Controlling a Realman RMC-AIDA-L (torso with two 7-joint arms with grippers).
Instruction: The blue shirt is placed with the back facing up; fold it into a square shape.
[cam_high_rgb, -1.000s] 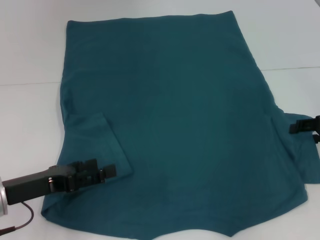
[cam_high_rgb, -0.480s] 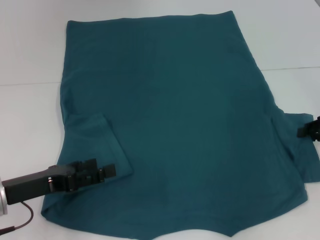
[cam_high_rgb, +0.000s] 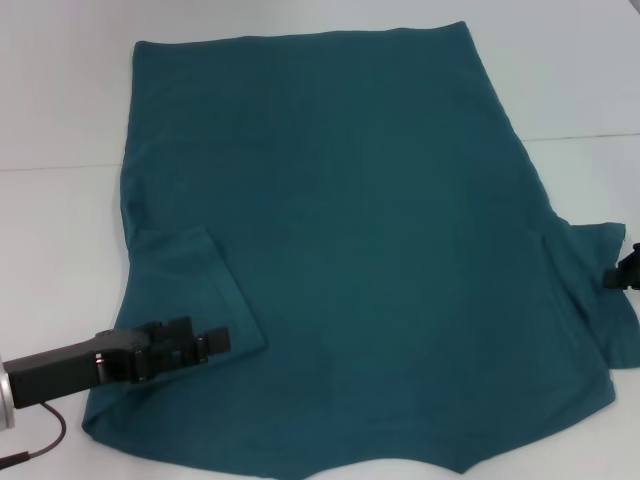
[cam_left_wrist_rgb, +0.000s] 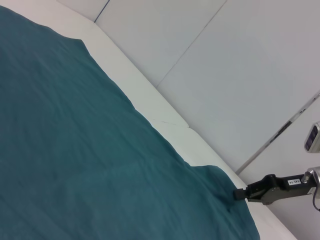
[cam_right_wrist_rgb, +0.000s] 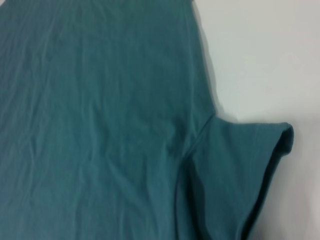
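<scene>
Left gripper (cam_high_rgb: 222, 340): black, blocky, with metal pins.
Left wrist housing, behind gripper: dark grey, small red mark, silver cuff, thin dark cable looping below.
Right gripper (cam_left_wrist_rgb: 239, 194): black, white label strip behind it, silver cuff.

The right gripper (cam_high_rgb: 628, 272) and the blue shirt's (cam_high_rgb: 340, 250) collar are cut off.

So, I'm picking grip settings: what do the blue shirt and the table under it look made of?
The blue shirt looks like soft matte knit, probably cotton: fine wrinkles and a limp, stitched sleeve hem. The table looks like smooth, hard white board or laminate, though that's uncertain.
</scene>
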